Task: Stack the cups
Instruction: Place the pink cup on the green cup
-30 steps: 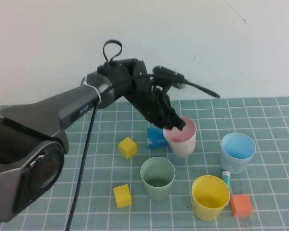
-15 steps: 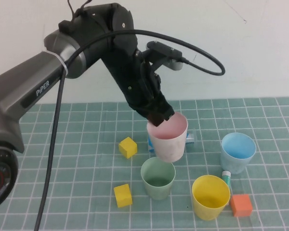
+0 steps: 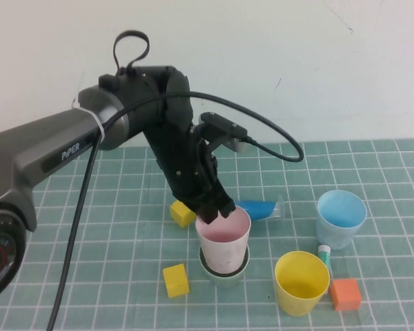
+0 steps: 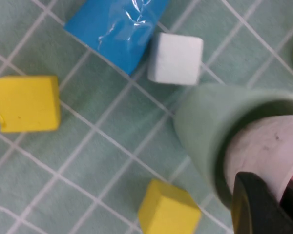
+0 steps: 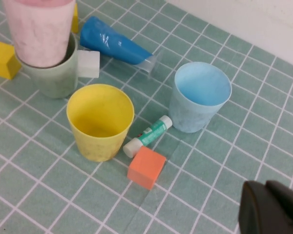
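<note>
My left gripper (image 3: 215, 212) is shut on the rim of the pale pink cup (image 3: 224, 243), one finger (image 4: 254, 204) outside the wall and one inside. The pink cup stands upright, nested in the pale green cup (image 3: 224, 273), whose rim rings its lower part; the wrist views show this too (image 4: 205, 131) (image 5: 53, 75). The yellow cup (image 3: 301, 281) stands front right and the light blue cup (image 3: 341, 217) right, both upright and empty. My right gripper (image 5: 265, 187) is shut and empty, raised on the near right, out of the high view.
A blue tube (image 3: 261, 208) lies behind the nested cups, with a small white cube (image 5: 89, 63) beside it. Yellow cubes (image 3: 181, 214) (image 3: 175, 280) sit left of the cups. An orange cube (image 3: 345, 294) and a glue stick (image 3: 324, 254) lie by the yellow cup.
My left gripper lifted the pink cup from the back, carried it forward and lowered it into the green cup. The blue tube behind it came into view.
</note>
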